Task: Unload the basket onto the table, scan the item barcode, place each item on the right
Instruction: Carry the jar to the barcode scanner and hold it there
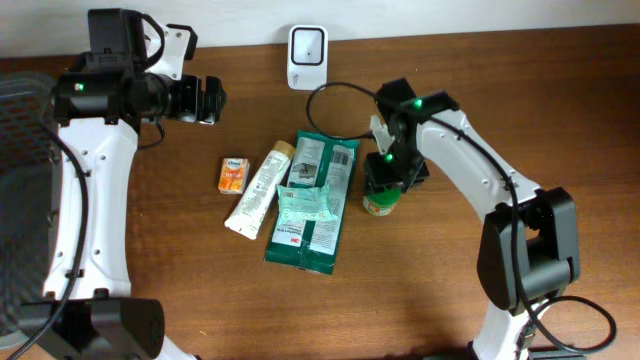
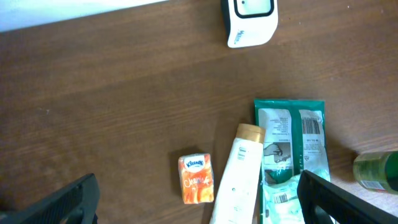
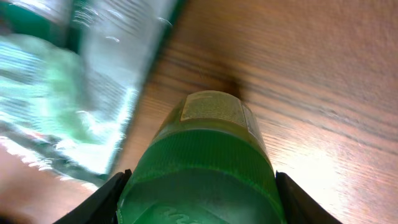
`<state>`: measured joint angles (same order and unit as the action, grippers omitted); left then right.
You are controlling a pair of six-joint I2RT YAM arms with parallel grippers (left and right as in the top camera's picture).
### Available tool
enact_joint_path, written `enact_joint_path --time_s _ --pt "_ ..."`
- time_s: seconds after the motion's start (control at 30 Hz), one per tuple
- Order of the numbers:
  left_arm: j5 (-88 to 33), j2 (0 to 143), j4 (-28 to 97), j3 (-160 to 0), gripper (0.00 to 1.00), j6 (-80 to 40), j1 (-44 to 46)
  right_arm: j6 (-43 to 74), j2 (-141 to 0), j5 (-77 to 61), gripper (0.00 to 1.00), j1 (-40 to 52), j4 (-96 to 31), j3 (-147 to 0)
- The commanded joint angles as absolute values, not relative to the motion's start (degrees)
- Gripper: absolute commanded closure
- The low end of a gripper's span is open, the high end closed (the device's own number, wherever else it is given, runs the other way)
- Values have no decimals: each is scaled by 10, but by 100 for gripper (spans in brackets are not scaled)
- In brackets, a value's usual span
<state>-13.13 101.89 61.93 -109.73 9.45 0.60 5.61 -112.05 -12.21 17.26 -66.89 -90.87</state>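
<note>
While pinching the green bottle [image 1: 381,202] by its cap with the right gripper [image 3: 199,193], holds it upright on the table [image 1: 200,290] just beside the green packets [image 1: 320,235], probably leaving the label free for the white scanner [image 1: 307,55] at the far edge. Open wood to the right, with the left gripper [image 1: 198,100] splayed wide, well apart.

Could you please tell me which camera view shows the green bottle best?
The right wrist view: the green bottle fills the frame, cap and label close up. The overhead shows only its lower end, the rest covered from above. The left wrist catches just a part at its right edge.
</note>
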Motion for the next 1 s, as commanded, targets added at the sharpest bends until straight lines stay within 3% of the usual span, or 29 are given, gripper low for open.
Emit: enact_joint_path --time_s 0.0,0.1,0.2,0.27,0.4,0.67,0.73,0.8,0.9,0.97 --pt "-137 1014 618 -1102 1 104 4 43 -1115 -227 53 172 -720 -1021" --pt "-137 1014 618 -1102 1 104 4 -43 -1110 -440 53 135 -778 -1117" --pt "-137 1014 618 -1102 1 104 4 -163 -1108 -672 53 82 -817 -1120" --pt "-137 1014 618 -1102 1 104 4 -246 -1108 -755 53 50 -882 -1120" --pt "-137 1014 618 -1102 1 104 4 -268 -1108 -836 53 3 -956 -1120" --pt "-137 1014 618 -1102 1 104 4 -277 -1108 -828 53 -23 -966 -1120" --pt "-137 1014 618 -1102 1 104 4 -287 -1108 -802 53 -17 -943 -1120" --pt "-137 1014 618 -1102 1 104 4 -222 -1110 -700 53 14 -864 -1120" --pt "-137 1014 618 -1102 1 104 4 21 -1110 -355 53 95 -703 -1120" --pt "-137 1014 618 -1102 1 104 4 86 -1110 -179 53 147 -636 -1120"
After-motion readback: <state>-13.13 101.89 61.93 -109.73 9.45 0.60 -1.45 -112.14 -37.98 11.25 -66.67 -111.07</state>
